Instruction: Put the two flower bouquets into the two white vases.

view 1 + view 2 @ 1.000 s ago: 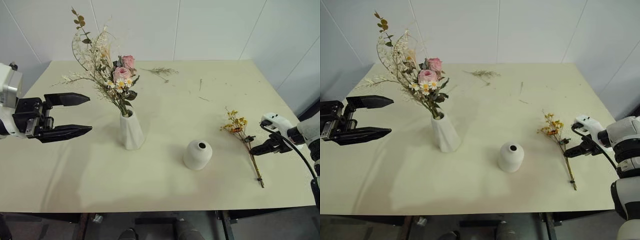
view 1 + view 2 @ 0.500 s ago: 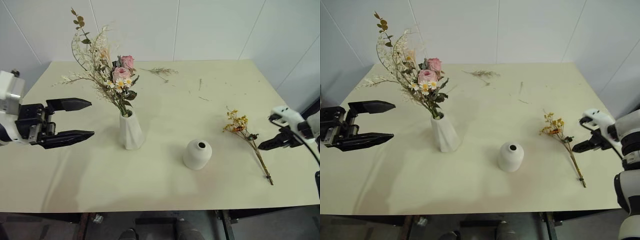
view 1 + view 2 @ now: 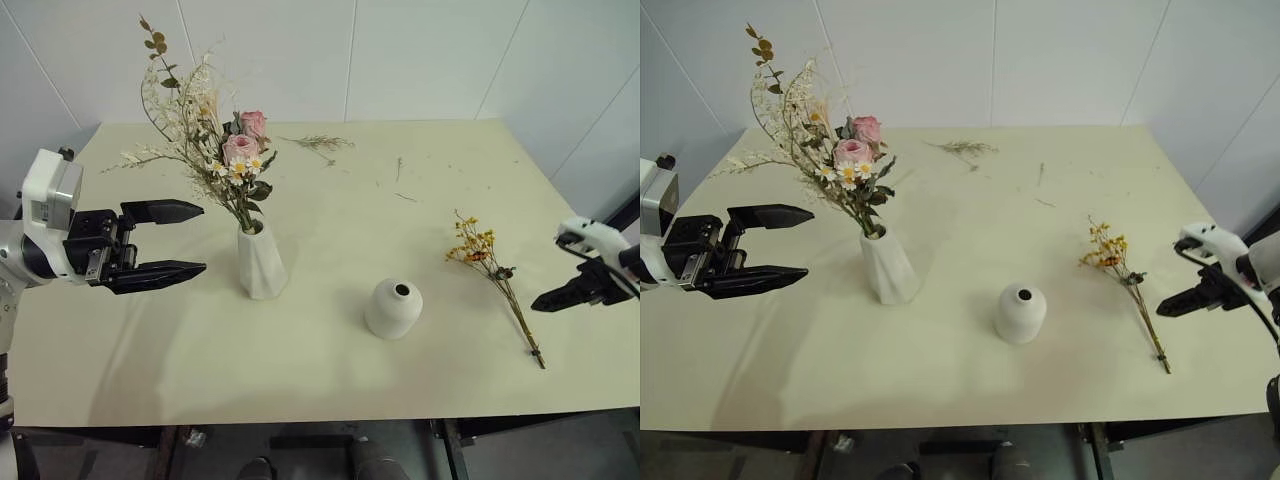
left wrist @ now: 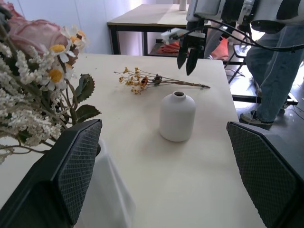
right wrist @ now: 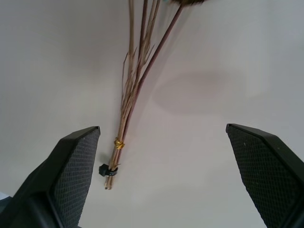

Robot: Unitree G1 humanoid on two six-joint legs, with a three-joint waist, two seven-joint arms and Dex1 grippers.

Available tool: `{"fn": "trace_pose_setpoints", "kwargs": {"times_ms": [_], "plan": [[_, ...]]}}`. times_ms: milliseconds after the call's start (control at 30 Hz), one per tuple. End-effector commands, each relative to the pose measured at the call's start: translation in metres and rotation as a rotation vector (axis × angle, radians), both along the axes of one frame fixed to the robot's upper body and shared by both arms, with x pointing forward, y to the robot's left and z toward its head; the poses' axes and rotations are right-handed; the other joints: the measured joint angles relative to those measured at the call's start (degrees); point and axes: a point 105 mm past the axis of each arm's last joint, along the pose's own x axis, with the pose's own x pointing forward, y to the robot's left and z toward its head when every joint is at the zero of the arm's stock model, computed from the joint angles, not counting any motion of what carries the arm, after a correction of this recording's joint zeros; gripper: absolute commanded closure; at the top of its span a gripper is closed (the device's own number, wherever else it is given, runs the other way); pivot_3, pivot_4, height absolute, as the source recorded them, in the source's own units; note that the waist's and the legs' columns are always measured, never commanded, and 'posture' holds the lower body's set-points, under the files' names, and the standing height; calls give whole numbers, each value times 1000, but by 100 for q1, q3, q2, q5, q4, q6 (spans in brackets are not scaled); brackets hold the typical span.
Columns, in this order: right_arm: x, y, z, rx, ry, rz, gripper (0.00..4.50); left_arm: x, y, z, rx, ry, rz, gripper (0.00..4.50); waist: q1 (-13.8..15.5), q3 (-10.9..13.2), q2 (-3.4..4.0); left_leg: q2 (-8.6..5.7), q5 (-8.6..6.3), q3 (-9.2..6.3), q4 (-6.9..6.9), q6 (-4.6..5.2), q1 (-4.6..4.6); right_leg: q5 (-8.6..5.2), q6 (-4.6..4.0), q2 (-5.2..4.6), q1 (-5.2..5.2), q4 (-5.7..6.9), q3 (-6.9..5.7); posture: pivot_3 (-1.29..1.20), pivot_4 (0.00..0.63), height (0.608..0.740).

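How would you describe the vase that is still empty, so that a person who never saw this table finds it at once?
Start at the pale table and find the tall faceted vase that holds the bushy bouquet. Between it and the slim yellow bouquet lying flat stands the squat vase. It alone is low, smooth and domed, with a small dark round mouth and nothing in it.

Table (image 3: pixel 330 380): pale cream top, matte. A loose dried sprig (image 3: pixel 322 143) lies near the far edge. Two small twig bits (image 3: pixel 399 167) lie just beside each other, toward the far right. Wall (image 3: pixel 430 50): white panels with visible seams. A second table (image 4: pixel 142 16) and a person's legs in jeans (image 4: pixel 273 71) stand beyond.
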Motion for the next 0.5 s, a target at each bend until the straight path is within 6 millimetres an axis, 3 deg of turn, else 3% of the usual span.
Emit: {"fn": "trace_pose_setpoints", "kwargs": {"times_ms": [33, 400, 500], "plan": [[6, 2, 3, 31, -49, -28, 0, -4, 4, 14, 30, -48, 8, 16, -14, 0, 0, 0, 0, 0, 4, 0, 0, 0, 0, 0, 0, 3, 0, 0, 150, 740], [18, 21, -31, 45, -17, -35, 0, -7, 4, 16, 30, -53, 19, 16, -26, -14, -23, 0, 0, -1, 20, 0, 2, 0, -1, 3, 2, 20, 2, 0, 150, 740], [21, 16, -36, 1, -26, -45, 596, -6, 3, 17, 27, -60, 21, 0, -56, -30, -52, 1, 0, -1, 26, 1, 6, 1, 0, 5, 9, 22, 2, 0, 150, 740]]}}
